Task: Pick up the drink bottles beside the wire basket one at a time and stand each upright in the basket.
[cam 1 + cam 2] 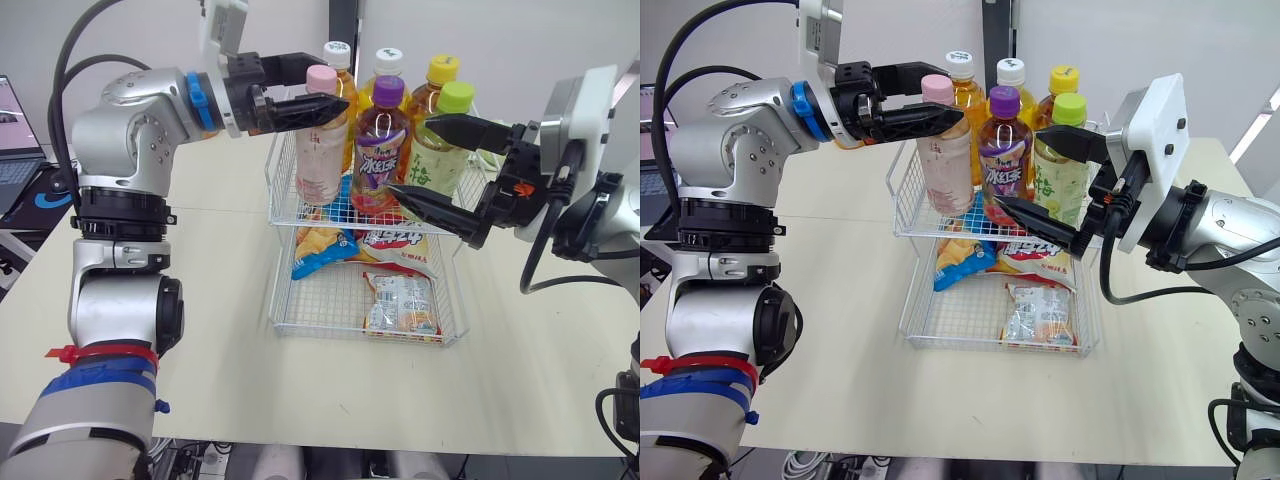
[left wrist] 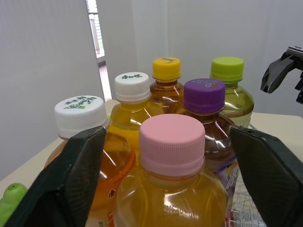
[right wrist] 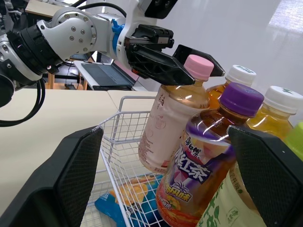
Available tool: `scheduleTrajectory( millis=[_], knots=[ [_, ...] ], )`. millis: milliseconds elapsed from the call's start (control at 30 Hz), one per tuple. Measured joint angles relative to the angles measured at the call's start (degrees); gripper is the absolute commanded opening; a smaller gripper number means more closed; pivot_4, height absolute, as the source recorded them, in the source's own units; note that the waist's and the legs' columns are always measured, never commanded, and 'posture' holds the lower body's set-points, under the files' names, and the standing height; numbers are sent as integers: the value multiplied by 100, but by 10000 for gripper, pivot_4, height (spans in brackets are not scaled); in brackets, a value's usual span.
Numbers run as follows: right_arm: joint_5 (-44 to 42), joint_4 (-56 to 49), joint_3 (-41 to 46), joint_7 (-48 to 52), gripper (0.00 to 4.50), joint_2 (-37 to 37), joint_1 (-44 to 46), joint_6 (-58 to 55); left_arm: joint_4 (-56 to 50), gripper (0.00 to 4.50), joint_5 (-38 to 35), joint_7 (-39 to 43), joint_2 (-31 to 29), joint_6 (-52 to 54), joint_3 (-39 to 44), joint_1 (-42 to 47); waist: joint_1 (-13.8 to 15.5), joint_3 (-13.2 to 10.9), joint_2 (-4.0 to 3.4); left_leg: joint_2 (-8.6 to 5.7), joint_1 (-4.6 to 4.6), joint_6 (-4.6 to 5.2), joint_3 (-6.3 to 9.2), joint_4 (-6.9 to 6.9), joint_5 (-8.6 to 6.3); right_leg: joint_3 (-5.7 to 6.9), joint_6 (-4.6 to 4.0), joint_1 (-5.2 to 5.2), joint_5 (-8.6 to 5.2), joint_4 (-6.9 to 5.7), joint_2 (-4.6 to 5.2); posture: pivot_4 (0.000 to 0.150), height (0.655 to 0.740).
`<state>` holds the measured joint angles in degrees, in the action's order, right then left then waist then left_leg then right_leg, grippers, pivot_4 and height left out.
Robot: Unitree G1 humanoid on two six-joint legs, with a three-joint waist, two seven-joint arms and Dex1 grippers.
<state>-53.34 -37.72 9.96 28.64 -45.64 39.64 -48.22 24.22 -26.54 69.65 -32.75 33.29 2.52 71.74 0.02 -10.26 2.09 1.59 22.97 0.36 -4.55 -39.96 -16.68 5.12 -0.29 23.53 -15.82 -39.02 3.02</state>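
Observation:
A two-tier wire basket stands mid-table. Several drink bottles stand upright in its upper tier: a pink-capped one, a purple-capped one, a green-capped one, a yellow-capped one and two white-capped ones behind. My left gripper reaches in from the left at cap height. It is open, with one finger on each side of the pink cap and gaps showing. My right gripper comes from the right, open wide, its fingers spanning the purple-capped bottle without touching it.
Snack packets lie in the basket's lower tier. A laptop sits at the far left beyond the table's edge. Bare tabletop lies in front of and to both sides of the basket. Something small and green lies low beside the basket.

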Motion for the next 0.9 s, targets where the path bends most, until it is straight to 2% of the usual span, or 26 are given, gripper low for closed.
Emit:
scheduleTrajectory(
  millis=[300, 633, 767, 900],
  knots=[
    [31, 119, -16, 137, 45000, 3, 33, 16, -339, 44845, -275, -40, -164, 211, 265, 170, -3, 0, 0, 0, -1, 0, 0, 0, 0, 0, 0, 0, 0, -1, 0, 1500, 7400],
    [40, 366, -109, 348, 45000, 57, 233, 113, 162, 44845, -379, -314, -693, 112, 818, 970, -14, 0, -1, 1, -5, 0, -1, 0, 0, 0, 0, 0, 0, -3, -1, 1500, 7400],
    [-315, 719, 368, 345, 45000, -15, 606, 118, 686, 44845, -244, -599, -1087, -114, 1082, 944, -11, -1, -2, 1, -4, 0, -1, 0, 0, 1, 0, 0, 0, -3, -1, 1500, 7400],
    [-515, 1425, 1134, 529, 45000, -882, 979, 71, 1137, 44845, -177, -947, -1398, -429, 1463, 587, 28, -1, -2, -1, -1, 1, -2, 3, -1, 4, 0, 0, 0, 5, 3, 1500, 7400]
  ],
)
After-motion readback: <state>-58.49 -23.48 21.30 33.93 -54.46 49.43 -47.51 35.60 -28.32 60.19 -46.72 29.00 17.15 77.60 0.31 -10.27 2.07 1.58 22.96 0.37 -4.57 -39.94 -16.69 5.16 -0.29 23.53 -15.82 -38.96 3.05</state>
